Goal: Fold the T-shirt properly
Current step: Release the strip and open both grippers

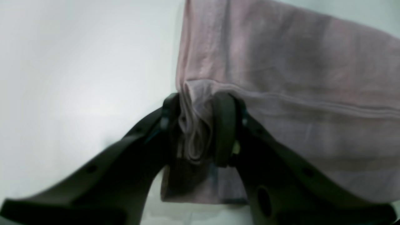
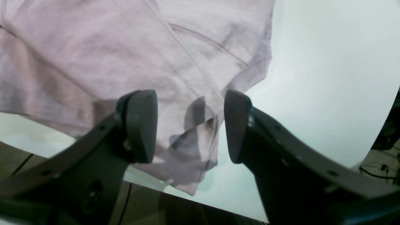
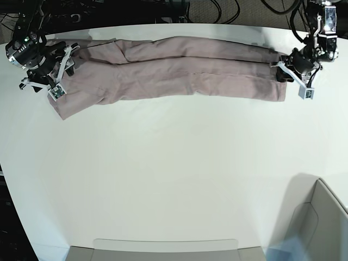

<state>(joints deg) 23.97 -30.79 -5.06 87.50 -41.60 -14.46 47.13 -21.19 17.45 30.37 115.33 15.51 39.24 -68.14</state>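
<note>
Here left hand (image 1: 197,131) pinches T-shirt (image 3: 179,70) hem; right hand (image 2: 190,125) agape above sleeve.

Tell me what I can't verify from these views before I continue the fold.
- Collar of the dusty mauve-pink cotton T-shirt: not seen in any view; the garment lies folded into a long strip.
- Left pincer: fabric bunched between its pads, but motion blur in the left wrist view hides how firmly.
- Right pincer: open over the cloth; contact with it unclear, base view too small.
- Grey bin: cut off by the base view's edge.
</note>
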